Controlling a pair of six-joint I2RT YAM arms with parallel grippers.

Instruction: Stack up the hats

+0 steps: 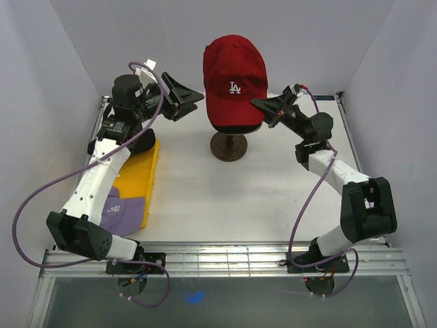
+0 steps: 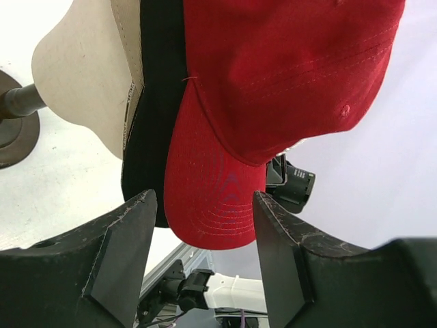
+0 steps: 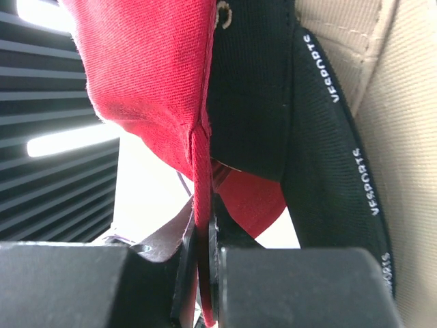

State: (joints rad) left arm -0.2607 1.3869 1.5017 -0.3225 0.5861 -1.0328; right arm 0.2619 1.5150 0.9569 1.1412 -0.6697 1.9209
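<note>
A red hat [image 1: 234, 72] with a white LA logo sits on top of the mannequin head. Under it the left wrist view shows a black hat [image 2: 153, 102] and a strip of a tan hat [image 2: 128, 61]. My left gripper [image 1: 202, 98] is open just left of the stack, and the red hat's brim [image 2: 212, 198] shows between its fingers without touching them. On the stack's right side my right gripper [image 1: 258, 104] is shut on the red hat's lower edge [image 3: 203, 205], beside the black hat's lettered band [image 3: 334, 157]. A lavender hat [image 1: 124, 208] lies in the tray.
The mannequin head [image 2: 75, 75] stands on a dark round stand [image 1: 229, 146] at the middle back of the white table. A flat yellow tray [image 1: 145, 179] lies at the left under my left arm. White walls close in the back and both sides.
</note>
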